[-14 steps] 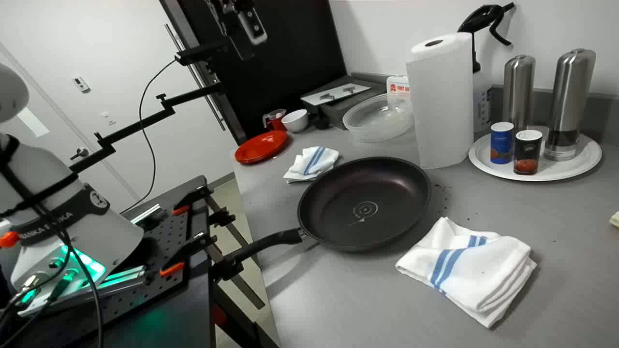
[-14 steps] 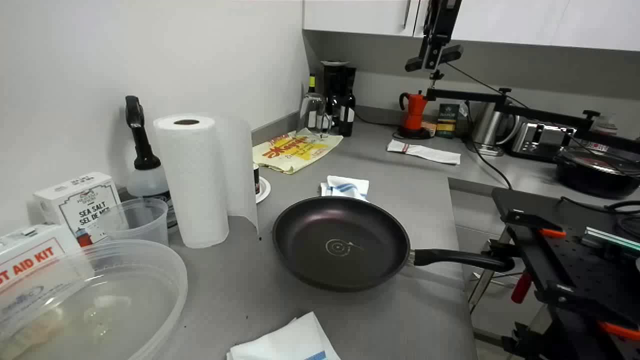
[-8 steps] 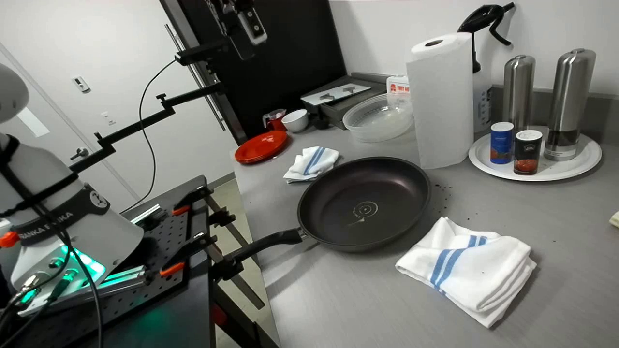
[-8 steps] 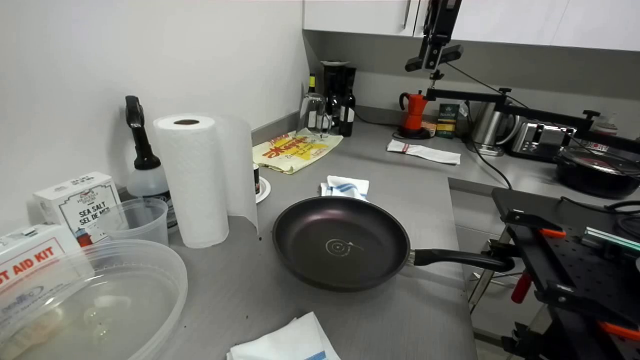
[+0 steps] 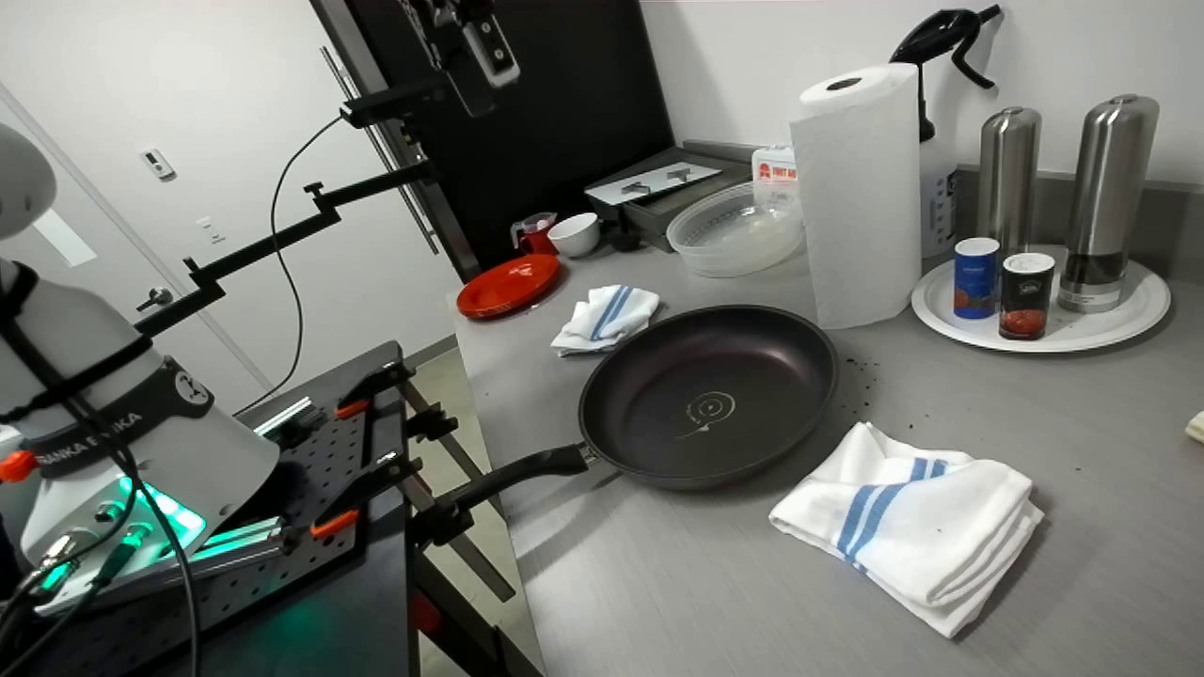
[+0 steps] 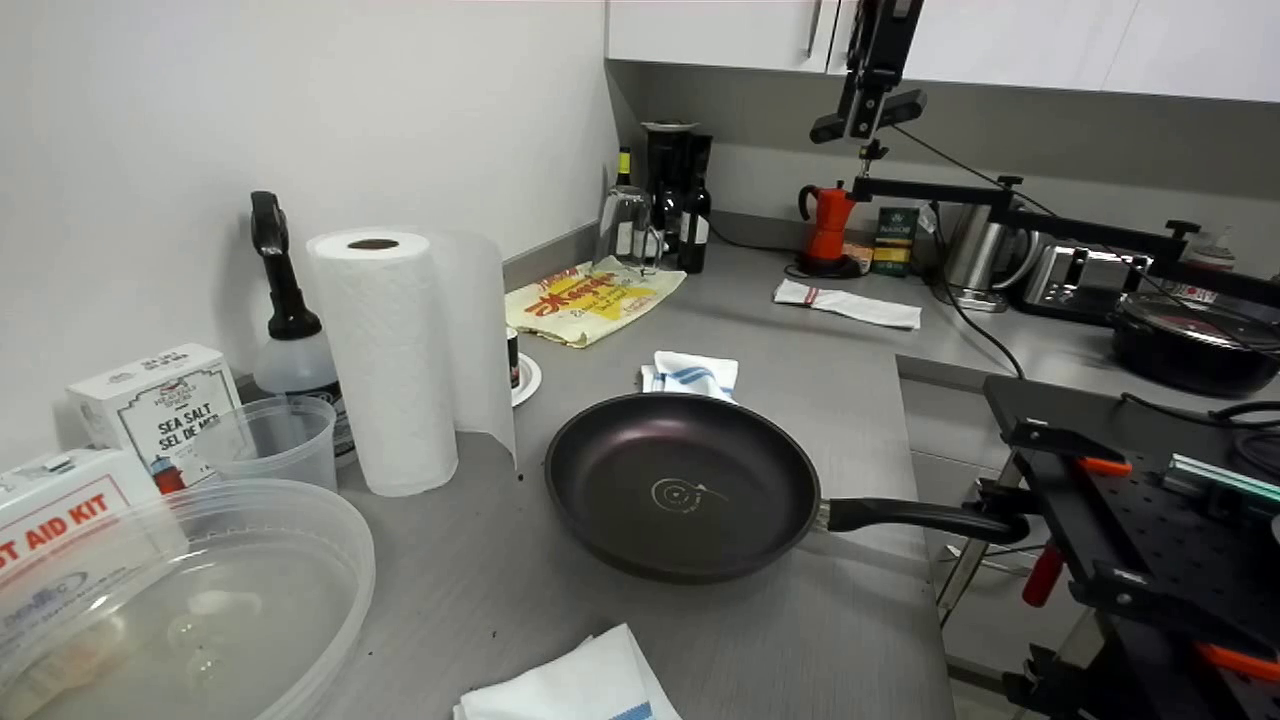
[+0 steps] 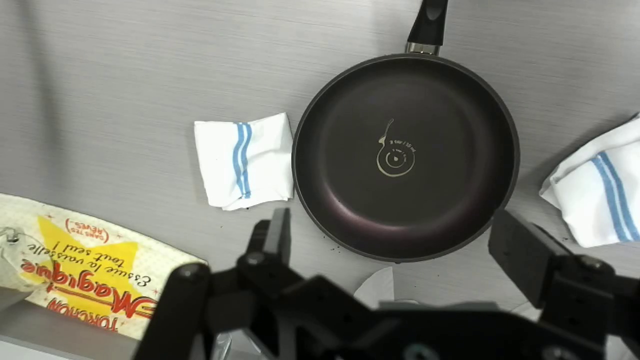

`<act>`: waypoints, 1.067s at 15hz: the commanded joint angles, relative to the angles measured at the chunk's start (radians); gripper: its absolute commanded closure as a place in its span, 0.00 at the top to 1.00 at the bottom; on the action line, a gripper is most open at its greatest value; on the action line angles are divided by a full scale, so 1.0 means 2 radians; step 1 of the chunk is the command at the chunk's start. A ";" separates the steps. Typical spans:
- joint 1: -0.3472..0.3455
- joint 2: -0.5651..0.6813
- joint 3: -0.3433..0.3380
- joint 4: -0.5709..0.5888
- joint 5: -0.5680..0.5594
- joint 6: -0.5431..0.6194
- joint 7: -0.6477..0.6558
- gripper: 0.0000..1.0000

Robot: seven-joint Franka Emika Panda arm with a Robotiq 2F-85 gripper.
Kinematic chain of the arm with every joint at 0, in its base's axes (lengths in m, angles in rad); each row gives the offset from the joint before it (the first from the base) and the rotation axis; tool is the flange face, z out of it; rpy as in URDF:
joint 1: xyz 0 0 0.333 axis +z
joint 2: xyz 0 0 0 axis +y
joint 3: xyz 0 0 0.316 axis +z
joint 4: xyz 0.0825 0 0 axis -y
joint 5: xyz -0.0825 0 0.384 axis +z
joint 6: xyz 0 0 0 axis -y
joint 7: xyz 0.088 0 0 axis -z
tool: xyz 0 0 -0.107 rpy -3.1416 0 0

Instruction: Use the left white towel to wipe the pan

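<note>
On the brushed gray countertop (image 5: 658,583) sat a round, shallow frying pan (image 7: 407,135), its dark coating matte across the base and faintly plum where light caught the sloping wall. A thin pale spiral was printed on the bottom, and a glossy black handle, joined by a metal collar, jutted out past the counter's edge. A white towel (image 7: 245,162), folded into a soft, layered square and striped in blue, lay just beside the rim on the left of the wrist view; a matching towel (image 7: 597,185) lay near the pan's opposite side, cut off by the frame there. Which of the two counted as the left one I could not tell. Around them I noticed a quilted paper towel roll (image 6: 385,360) with one loose sheet, a translucent plastic tub (image 6: 345,545), a cream and yellow cloth (image 7: 95,272) lettered "Torchon Magique", and tall steel mills (image 5: 1110,197) standing on a white plate (image 5: 1143,293). Above the counter hung the black Robotiq gripper (image 7: 392,237), its blocky fingers (image 7: 520,255) spread wide, one flat pad to each side, with only air between them. The pan showed through that gap, well below, and both towels rested on the counter, apart from the claw.
</note>
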State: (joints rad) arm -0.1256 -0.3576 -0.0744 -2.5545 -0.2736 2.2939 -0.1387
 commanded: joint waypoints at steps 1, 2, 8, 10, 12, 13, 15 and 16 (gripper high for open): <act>0.003 0.000 -0.002 0.001 -0.001 -0.001 0.001 1.00; 0.003 0.000 -0.002 0.001 -0.001 -0.001 0.001 1.00; 0.002 0.006 0.000 -0.005 0.000 0.015 0.016 1.00; 0.003 0.015 0.006 -0.013 0.001 0.031 0.040 1.00; 0.009 0.030 0.012 -0.026 0.010 0.052 0.063 1.00; 0.013 0.041 0.017 -0.033 0.014 0.063 0.075 1.00; 0.022 0.065 0.032 -0.046 0.012 0.081 0.102 1.00; 0.031 0.076 0.040 -0.052 0.018 0.087 0.111 1.00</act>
State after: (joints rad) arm -0.0970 -0.2715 -0.0330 -2.6302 -0.2633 2.4096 0.0155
